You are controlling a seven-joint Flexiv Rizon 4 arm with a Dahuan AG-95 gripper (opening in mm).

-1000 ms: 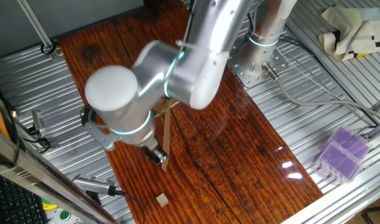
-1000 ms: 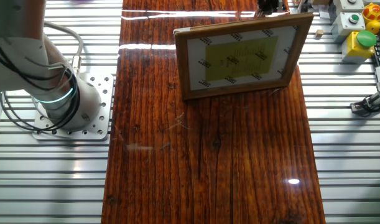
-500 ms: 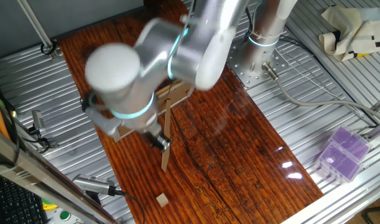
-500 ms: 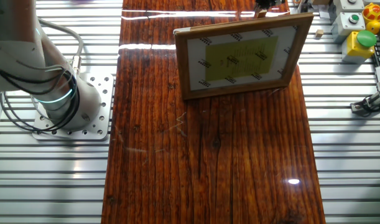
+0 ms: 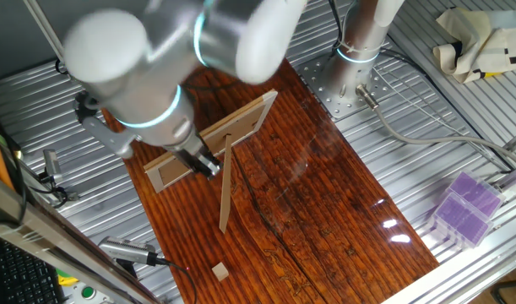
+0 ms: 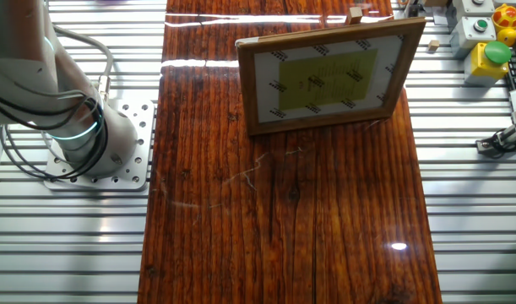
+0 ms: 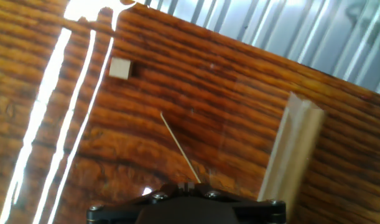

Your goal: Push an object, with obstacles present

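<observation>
The tiny tan cube (image 5: 219, 271) lies on the dark wood-grain board near its front edge. It also shows in the other fixed view (image 6: 355, 14) and in the hand view (image 7: 120, 68). The wide flat bar (image 5: 214, 140) stands on edge like a frame, its lighter inset face showing in the other fixed view (image 6: 328, 74). The thin strip (image 5: 225, 189) leans from it towards the cube, and appears blurred in the hand view (image 7: 293, 153). My gripper (image 5: 207, 164) hangs above the board just left of the strip, well back from the cube, jaws together and holding nothing (image 7: 191, 185).
The wood-grain board (image 5: 325, 211) lies on a ribbed metal table. A purple box (image 5: 465, 208) sits at the right edge, the arm's base plate (image 6: 97, 156) right of the board, and button boxes (image 6: 491, 42) and loose tools (image 5: 131, 252) around it.
The arm has swung up and back to the left, pulling my gripper away from the cube. In the other fixed view the cube now shows where the gripper covered it.
</observation>
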